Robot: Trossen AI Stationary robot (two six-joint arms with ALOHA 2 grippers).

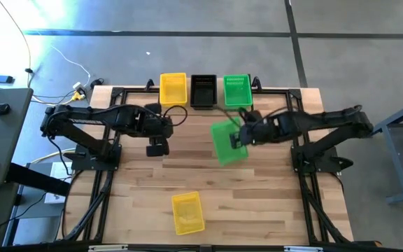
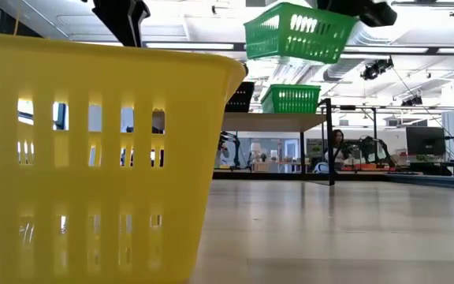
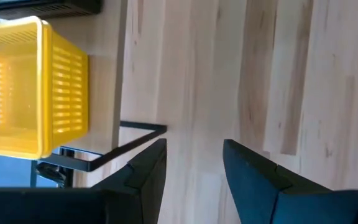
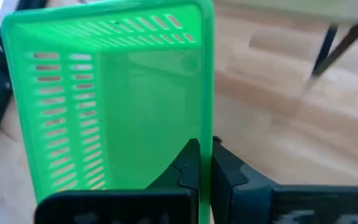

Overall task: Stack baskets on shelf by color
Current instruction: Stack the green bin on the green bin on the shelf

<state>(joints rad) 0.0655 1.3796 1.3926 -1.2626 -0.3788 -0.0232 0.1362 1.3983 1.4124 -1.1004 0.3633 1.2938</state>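
Nearest you, filling the low view, is the loose yellow basket (image 2: 93,158), sitting alone on the near part of the counter (image 1: 271,203), not yet on the shelf. Above and beyond it, your right claw (image 4: 205,163) is pinched tight on one wall of a green basket (image 4: 114,93), one finger inside and one outside, so the basket hangs tilted in the air, clear of the wood. That rim grip leaves the bottom free, which should let it nest into the green basket (image 1: 237,89) already standing at the right end of the shelf (image 2: 274,121). The carried one is just in front of the shelf, slightly left of that target. On the shelf, a yellow basket (image 1: 173,89) stands at the left and a black basket (image 1: 203,91) in the middle; whether any of the three is already a stack you cannot tell from above. Your left claw (image 3: 191,168) hovers partly open and empty over bare wood near the shelf's left leg, presumably waiting.
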